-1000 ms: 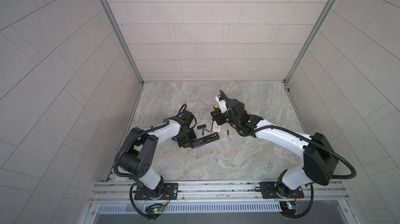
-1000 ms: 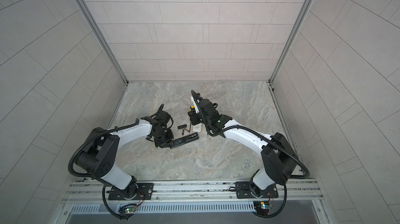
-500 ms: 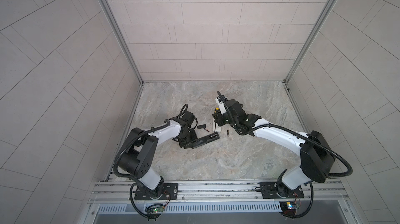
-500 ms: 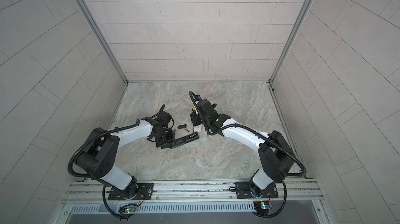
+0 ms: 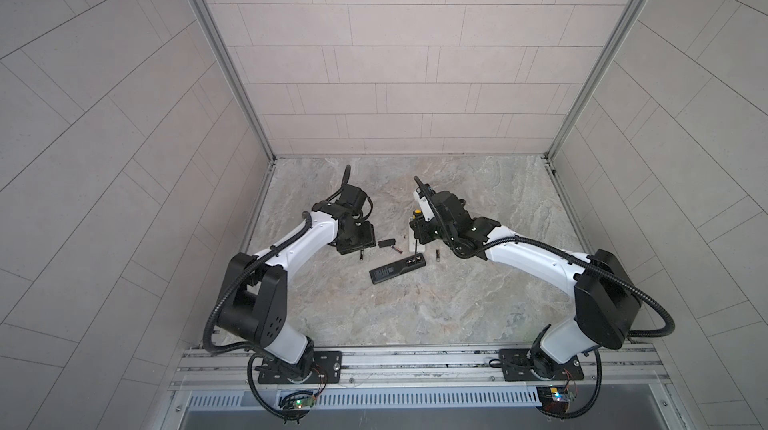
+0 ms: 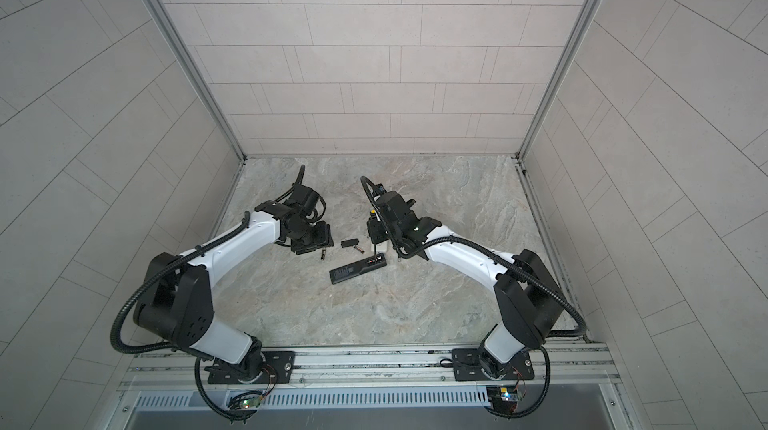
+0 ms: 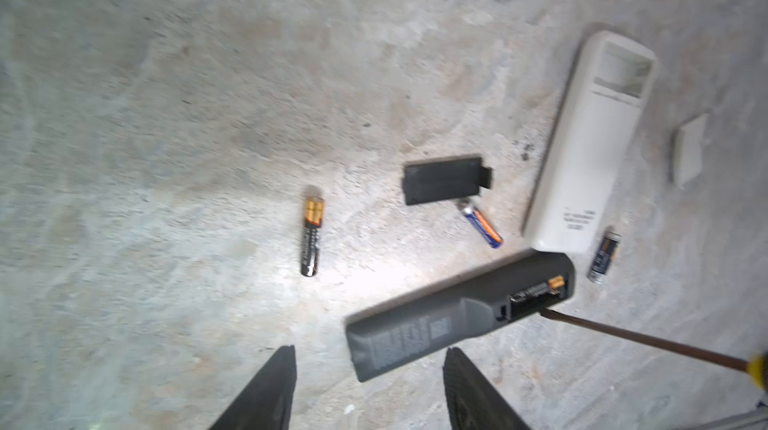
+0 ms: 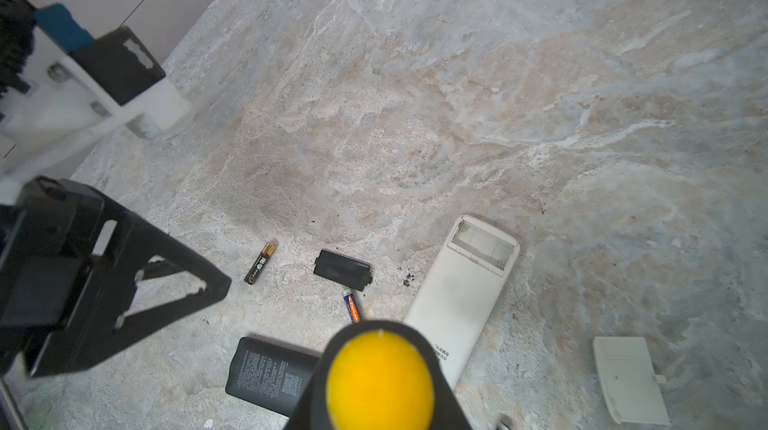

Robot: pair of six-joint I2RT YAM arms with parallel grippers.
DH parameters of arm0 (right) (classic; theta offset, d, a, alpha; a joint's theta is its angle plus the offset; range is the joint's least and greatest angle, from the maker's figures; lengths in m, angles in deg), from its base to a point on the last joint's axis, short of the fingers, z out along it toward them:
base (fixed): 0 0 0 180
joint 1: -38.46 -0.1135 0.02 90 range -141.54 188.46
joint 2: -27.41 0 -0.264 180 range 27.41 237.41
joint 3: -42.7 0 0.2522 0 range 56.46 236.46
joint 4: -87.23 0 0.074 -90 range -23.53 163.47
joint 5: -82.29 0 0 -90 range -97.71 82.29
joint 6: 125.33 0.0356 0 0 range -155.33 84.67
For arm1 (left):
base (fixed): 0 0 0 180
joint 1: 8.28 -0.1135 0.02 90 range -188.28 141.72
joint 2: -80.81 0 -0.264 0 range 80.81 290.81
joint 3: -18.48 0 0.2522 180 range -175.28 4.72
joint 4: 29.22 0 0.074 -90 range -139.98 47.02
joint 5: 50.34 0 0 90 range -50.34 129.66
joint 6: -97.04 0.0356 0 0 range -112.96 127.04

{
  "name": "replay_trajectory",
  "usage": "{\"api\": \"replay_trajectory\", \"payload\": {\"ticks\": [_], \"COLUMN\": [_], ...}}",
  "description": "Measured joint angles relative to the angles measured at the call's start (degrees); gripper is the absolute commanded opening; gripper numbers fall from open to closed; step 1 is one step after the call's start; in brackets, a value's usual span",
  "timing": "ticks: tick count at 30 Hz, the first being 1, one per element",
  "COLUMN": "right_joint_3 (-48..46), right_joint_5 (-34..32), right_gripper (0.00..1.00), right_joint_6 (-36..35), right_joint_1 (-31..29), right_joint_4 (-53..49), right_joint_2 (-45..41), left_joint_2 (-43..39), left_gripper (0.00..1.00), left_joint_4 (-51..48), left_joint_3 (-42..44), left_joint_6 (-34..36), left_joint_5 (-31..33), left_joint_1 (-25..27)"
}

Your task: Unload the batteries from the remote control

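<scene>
Left tool [image 7: 370, 351] open and empty, hanging near the long dark grey remote [image 7: 457, 316] but not bracing it. Right tool [image 5: 419, 229] clamped on the black-and-yellow-handled screwdriver [image 8: 380, 378], shaft tip at the edge of that remote's open bay. One black gold-banded battery [image 7: 536, 293] left inside the bay. Three more out on the marbled stone tabletop [image 7: 166, 95]: loose black gold-banded battery [image 7: 311, 237] well apart from the rest, blue battery [image 7: 482, 224] just beside the flat black cover piece [image 7: 444, 179], dark battery [image 7: 603, 255] just beside the long white remote [image 7: 590, 145]. Nothing visible in the white remote's bay.

Failure modes, judging from here:
- Prying against an unheld remote: expect sliding or pivoting into the white remote at its end, then a tip skating off the cell.
- Levering too hard: expect a popped cell rolling off across the tabletop, possibly into the loose ones.
- Digging at the contact instead of under the cell: risks jamming it deeper or bending the spring.
- Bringing the left tool in late: risks clipping the screwdriver shaft.

Suggest pinning the dark remote's plain end first, then levering slowly.
</scene>
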Motion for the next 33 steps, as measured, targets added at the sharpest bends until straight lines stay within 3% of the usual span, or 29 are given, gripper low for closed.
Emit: {"api": "replay_trajectory", "payload": {"ticks": [5, 12, 33], "right_joint_3": [0.46, 0.46, 0.44], "right_joint_5": [-0.02, -0.15, -2.45], "right_gripper": [0.00, 0.00, 0.00], "right_joint_6": [-0.07, -0.20, -0.15], "right_joint_1": [0.00, 0.00, 0.00], "right_joint_4": [-0.26, -1.75, -2.97], "right_joint_2": [0.00, -0.09, -1.73], "left_joint_2": [6.08, 12.22, 14.38], "left_gripper": [0.64, 0.64, 0.62], "left_joint_4": [-1.70, -0.61, 6.69], "left_joint_3": [-1.68, -1.66, -1.66], "left_joint_6": [3.98, 6.88, 5.64], "left_joint_5": [2.27, 0.37, -6.49], "left_joint_1": [-2.23, -4.57, -3.19]}}
